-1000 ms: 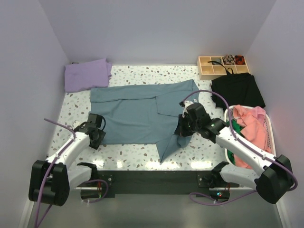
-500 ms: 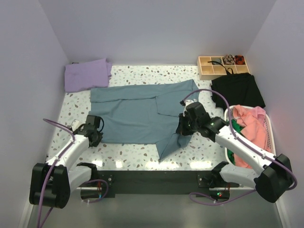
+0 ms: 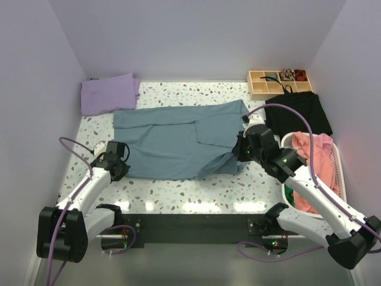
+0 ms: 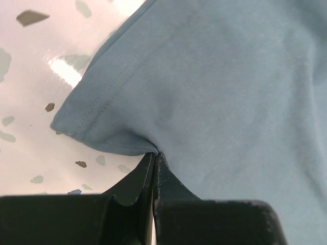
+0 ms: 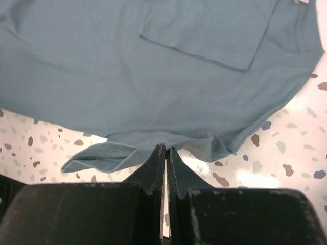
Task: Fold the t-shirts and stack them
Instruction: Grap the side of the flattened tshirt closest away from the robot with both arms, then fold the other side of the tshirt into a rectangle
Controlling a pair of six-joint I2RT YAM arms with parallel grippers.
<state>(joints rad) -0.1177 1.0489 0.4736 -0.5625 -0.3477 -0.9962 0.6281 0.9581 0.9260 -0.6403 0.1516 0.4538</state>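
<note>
— Fingers (image 4: 134,184) of the left gripper (image 4: 155,154): how are they seen?
— Pressed together on the near left corner of the slate-blue t-shirt (image 3: 178,140), with a small pleat of hem pinched at the tips.
— And the right gripper (image 5: 164,149)?
— Clamped likewise, on the near right edge of the same shirt, where a fold of cloth is bunched. The shirt is spread flat across the middle of the table (image 3: 178,192).
— The other shirts?
— The lavender t-shirt (image 3: 109,93) is laid at the far left corner. The salmon-pink ones (image 3: 314,152) are heaped in the basket (image 3: 341,170) at the right.
</note>
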